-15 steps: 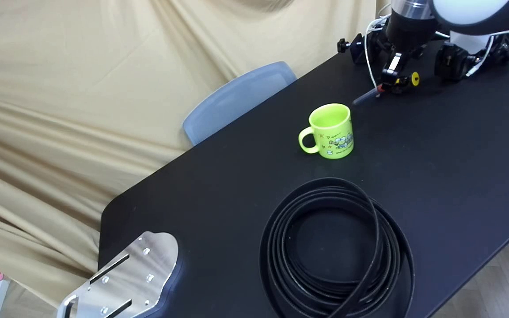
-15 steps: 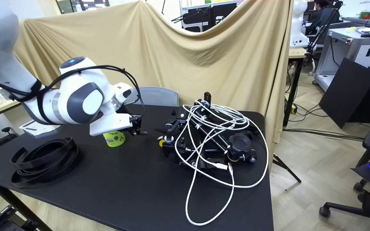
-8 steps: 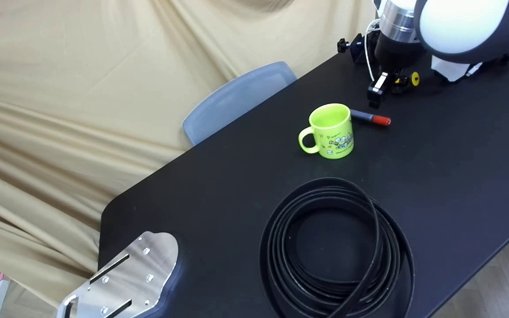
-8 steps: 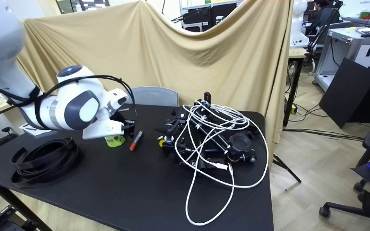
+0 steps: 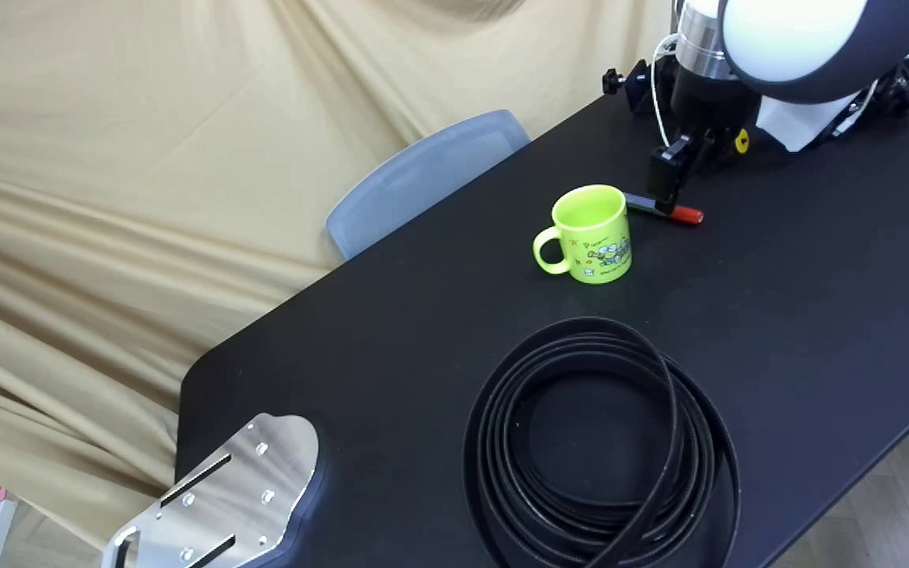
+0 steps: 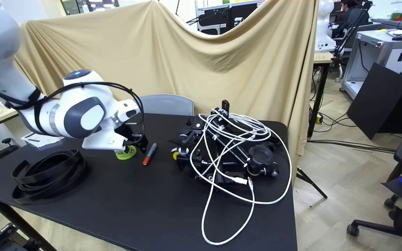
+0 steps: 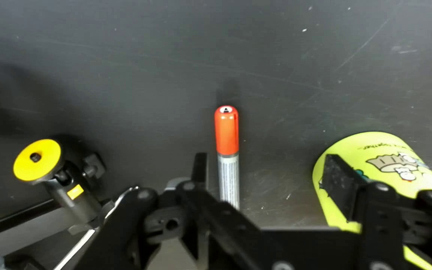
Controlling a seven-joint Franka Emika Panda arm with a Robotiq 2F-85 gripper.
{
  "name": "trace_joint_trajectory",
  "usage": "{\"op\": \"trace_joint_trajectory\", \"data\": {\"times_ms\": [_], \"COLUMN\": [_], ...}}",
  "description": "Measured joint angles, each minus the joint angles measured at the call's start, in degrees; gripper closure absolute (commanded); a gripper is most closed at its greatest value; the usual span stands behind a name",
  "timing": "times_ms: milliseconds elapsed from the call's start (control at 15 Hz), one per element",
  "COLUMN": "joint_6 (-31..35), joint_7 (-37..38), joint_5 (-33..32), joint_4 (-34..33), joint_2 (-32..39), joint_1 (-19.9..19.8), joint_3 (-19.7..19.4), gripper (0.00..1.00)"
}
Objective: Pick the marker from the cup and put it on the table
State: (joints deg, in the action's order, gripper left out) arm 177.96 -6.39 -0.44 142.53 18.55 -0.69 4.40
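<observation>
A tan cloth [image 6: 222,76] hangs behind the black tabletop [image 5: 383,355], which spreads across both exterior views. One white Panda arm [image 6: 79,116] reaches over the table, and in an exterior view its wrist hides the upper part of the mug. One chair [image 5: 431,177] with a blue-grey back stands at the table edge, on the side of the cloth.

One heap of black tripod and clamp gear [image 6: 222,146] lies on the table, with white cable [image 6: 239,180] looped over it and two plug ends showing. One coil of flat black strap [image 6: 40,177] rests well apart from that heap, with the mug between them. One slotted metal plate [image 5: 226,489] shows at a corner of the table in an exterior view.

The gripper [image 7: 268,172] has its two fingers spread wide; in the wrist view the marker shows in the gap between them, close to one finger. The other finger overlaps the mug's side there; whether it touches cannot be told.

One lime-green mug [image 5: 596,244] stands upright, its handle turned away from the marker. One marker [image 6: 150,153], red-capped with a grey barrel, lies on the table outside the mug, just beside it and apart. One yellow disc [image 7: 38,159], topping a mount at the heap's edge, sits on the opposite side of the marker from the mug.
</observation>
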Motion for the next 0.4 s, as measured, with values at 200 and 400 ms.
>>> {"op": "trace_joint_trajectory", "data": {"times_ms": [200, 400], "joint_6": [-3.2, -9.3], "joint_7": [2.1, 4.8], "joint_5": [0.7, 0.5], "joint_4": [0.0, 0.0], "joint_2": [-2.0, -5.1], "joint_1": [0.7, 2.6], "joint_3": [-0.8, -2.2], "gripper": [0.00, 0.00]}}
